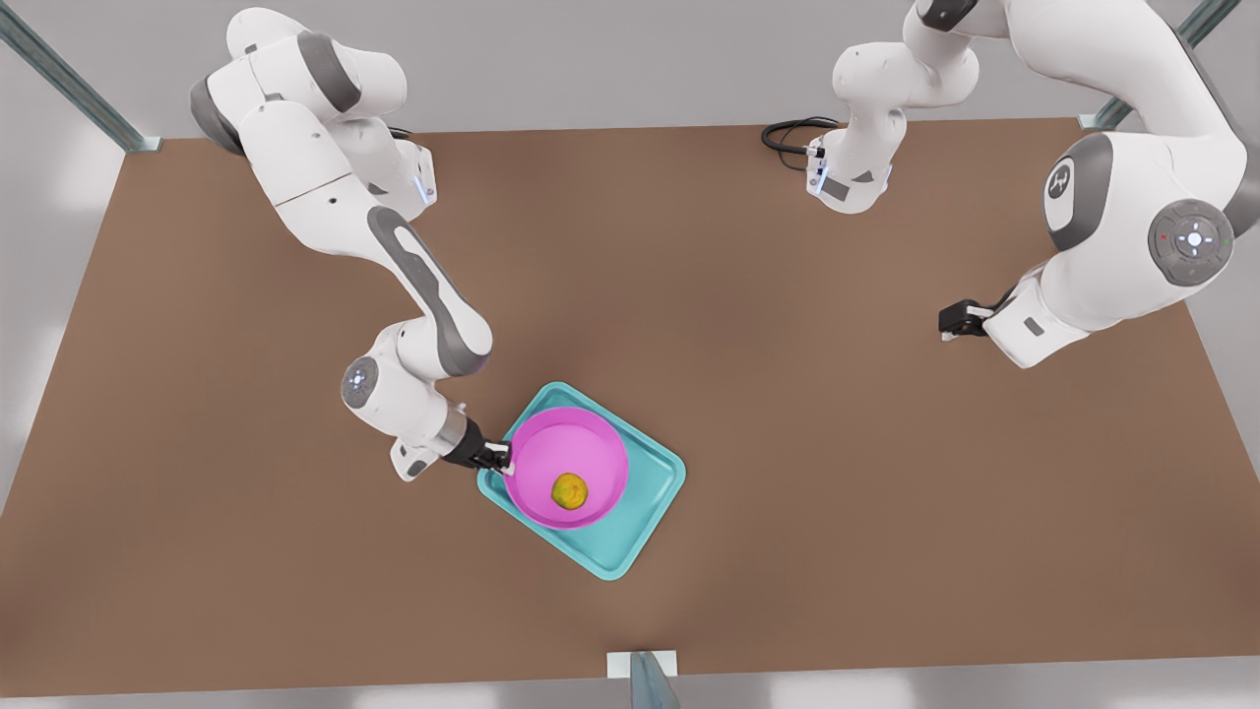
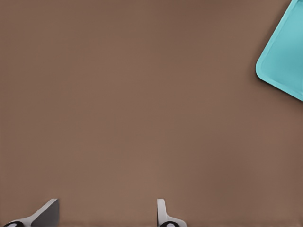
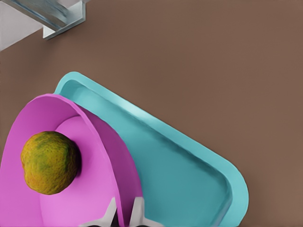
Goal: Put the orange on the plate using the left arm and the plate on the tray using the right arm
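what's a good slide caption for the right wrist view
Right gripper pinching the pink plate's rim, orange inside, over the teal tray.

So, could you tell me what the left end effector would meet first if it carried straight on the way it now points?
Probably bare table: the left end effector, fingers open, faces brown surface, with the tray corner off to one side. Depth is unclear.

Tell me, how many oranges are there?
1. The orange sits inside the pink plate, which is on the teal tray. The right end effector grips the plate's rim. Nothing seems to hide another.
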{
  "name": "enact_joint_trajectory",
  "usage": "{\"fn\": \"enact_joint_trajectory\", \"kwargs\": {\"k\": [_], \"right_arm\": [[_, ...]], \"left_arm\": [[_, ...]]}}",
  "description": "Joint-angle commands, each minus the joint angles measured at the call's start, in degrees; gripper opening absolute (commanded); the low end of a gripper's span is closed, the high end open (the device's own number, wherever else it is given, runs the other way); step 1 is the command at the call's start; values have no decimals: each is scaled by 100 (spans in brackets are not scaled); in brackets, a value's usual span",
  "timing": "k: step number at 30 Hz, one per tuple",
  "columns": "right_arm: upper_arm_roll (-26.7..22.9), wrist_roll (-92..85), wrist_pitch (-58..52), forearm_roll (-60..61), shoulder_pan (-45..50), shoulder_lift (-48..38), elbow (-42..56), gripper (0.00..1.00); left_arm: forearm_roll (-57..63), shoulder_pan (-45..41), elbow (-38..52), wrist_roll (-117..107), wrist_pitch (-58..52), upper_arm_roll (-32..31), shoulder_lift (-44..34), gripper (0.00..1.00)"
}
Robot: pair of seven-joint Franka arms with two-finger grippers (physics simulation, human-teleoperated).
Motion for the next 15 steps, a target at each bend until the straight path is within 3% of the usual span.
{"fn": "enact_joint_trajectory", "kwargs": {"k": [1, 3, 4, 5, 12, 13, 14, 15], "right_arm": [[-1, 21, -11, -32, 17, -5, 9, 21], [-1, 21, -11, -32, 26, -5, 9, 21], [-1, 30, -2, -15, 26, -5, 43, 83], [-1, 100, -11, 3, 26, -5, 52, 100], [-10, 39, -142, -6, 0, -180, 53, 100], [-544, -275, -1979, -119, -44, -505, 166, 100], [-1248, -909, -4630, -681, -53, -445, 1044, 100], [-1846, -1288, -6557, -1420, -114, -304, 2064, 100]], "left_arm": [[-5, -5, 3, -59, -39, -1, -2, 100], [-5, -5, 3, -59, -39, -1, 7, 100], [-5, -5, 3, -59, -39, -1, 7, 100], [-5, -5, 3, -59, -39, -1, 33, 100], [-5, -5, 3, -68, -39, -10, 33, 100], [-5, -5, 3, -68, -47, -10, 33, 100], [4, -5, 3, -41, -65, -1, 24, 100], [-5, -5, 151, -41, -223, -36, -28, 100]]}}
